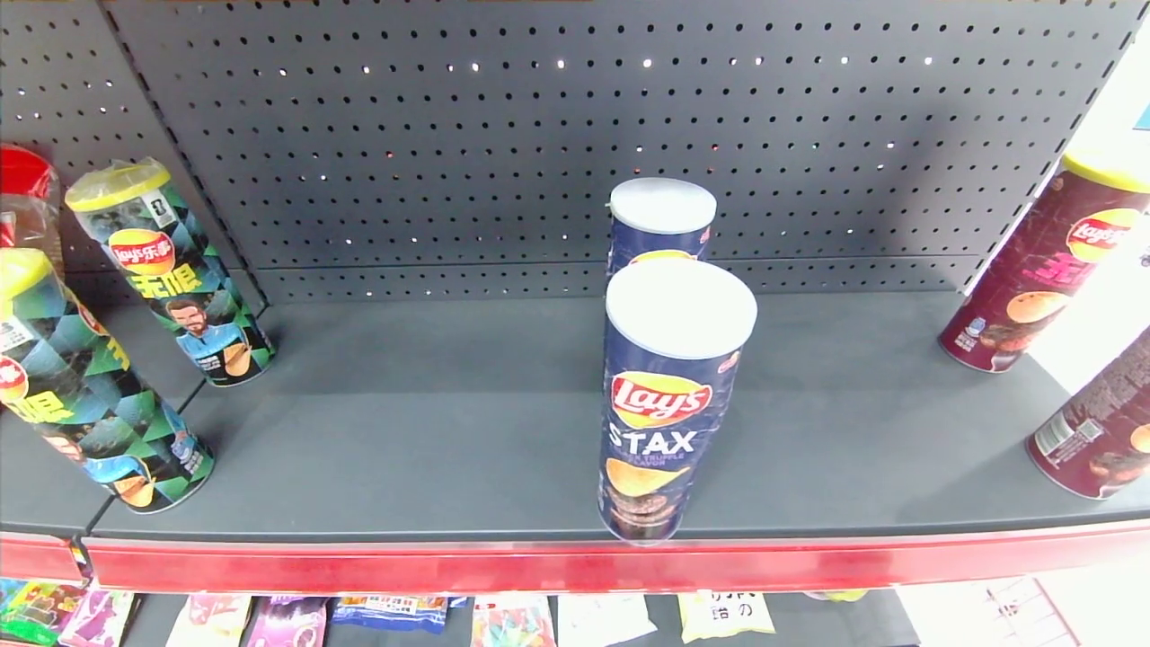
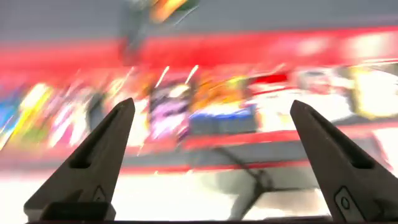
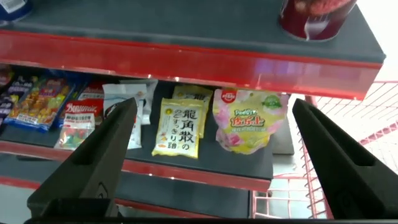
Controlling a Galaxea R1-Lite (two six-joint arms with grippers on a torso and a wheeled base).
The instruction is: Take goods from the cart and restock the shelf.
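Rear blue can (image 1: pixel 662 223) half hidden behind front can (image 1: pixel 669 395); lower-shelf pkts (image 2: pixel 217 115) blurred, L wrist view.

Front blue can (image 1: pixel 669 404): a red-and-yellow logo badge, large white capitals under it, and a smaller line below that I can't make out.
Rear blue can (image 1: pixel 660 225): logo mostly hidden behind the front one.
Green can (image 1: pixel 171 270): same badge, big yellow characters.
Maroon can (image 1: pixel 1051 270): same badge, pink characters.
Yellow pouch (image 3: pixel 181 127): dark characters in vertical columns.
Pink pouch (image 3: pixel 249 119): small logo, green lettering.
Packets (image 2: pixel 217 106) in the left wrist view: print too blurred for me to read.

Navy white-lidded can (image 1: pixel 660 422) on a grey, red-edged shelf (image 1: pixel 422 422).
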